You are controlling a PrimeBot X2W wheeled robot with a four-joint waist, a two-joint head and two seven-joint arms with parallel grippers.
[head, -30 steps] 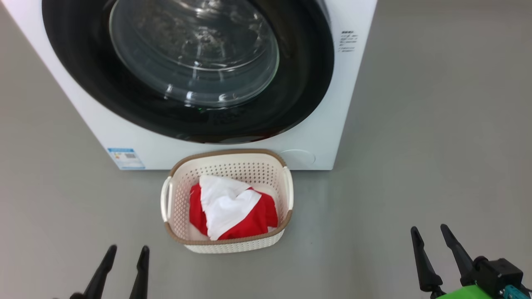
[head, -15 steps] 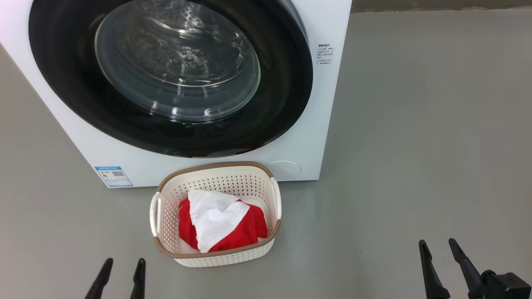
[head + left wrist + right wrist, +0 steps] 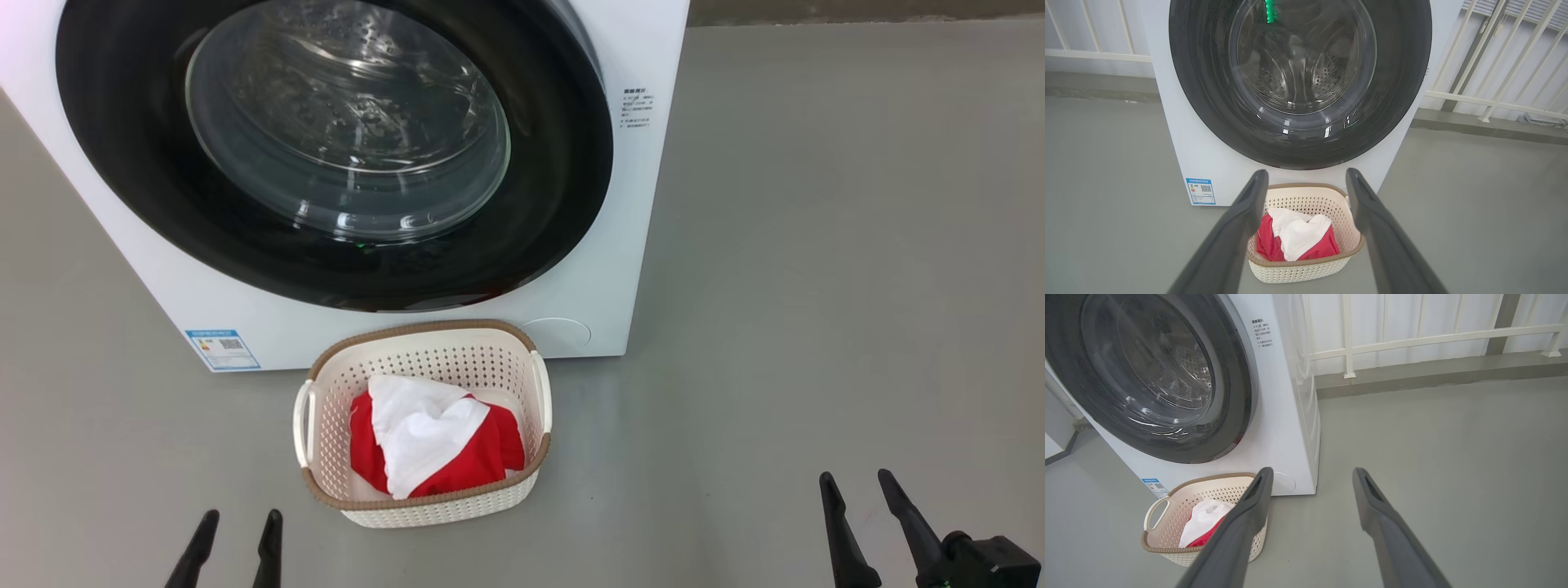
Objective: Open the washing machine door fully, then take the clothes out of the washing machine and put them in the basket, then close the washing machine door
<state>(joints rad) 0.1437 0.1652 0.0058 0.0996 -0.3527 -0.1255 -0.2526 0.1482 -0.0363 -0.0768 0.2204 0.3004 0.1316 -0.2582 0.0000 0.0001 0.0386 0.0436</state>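
Observation:
The white washing machine [image 3: 620, 245] stands on the grey floor with its round black-rimmed door [image 3: 563, 163] shut flat against the front; the steel drum shows through the glass [image 3: 1302, 61]. Right in front of it sits the cream basket [image 3: 322, 425] holding red and white clothes [image 3: 433, 445]. My left gripper [image 3: 239, 523] is open at the lower left, short of the basket. My right gripper [image 3: 857, 483] is open at the lower right, well to the basket's right. Between the left gripper's fingers [image 3: 1237, 228] the basket [image 3: 1302, 271] and clothes [image 3: 1298, 237] lie ahead.
A white railing [image 3: 1412, 339] runs along the wall behind and to the right of the machine. A low grey kerb [image 3: 1433, 373] lies under it. A blue label [image 3: 222, 349] marks the machine's lower left front. Open grey floor [image 3: 816, 286] lies to the right.
The head view shifted over the first half second, so machine and basket sit lower and further left. Both grippers stay open and low, and the last half second shows almost no motion.

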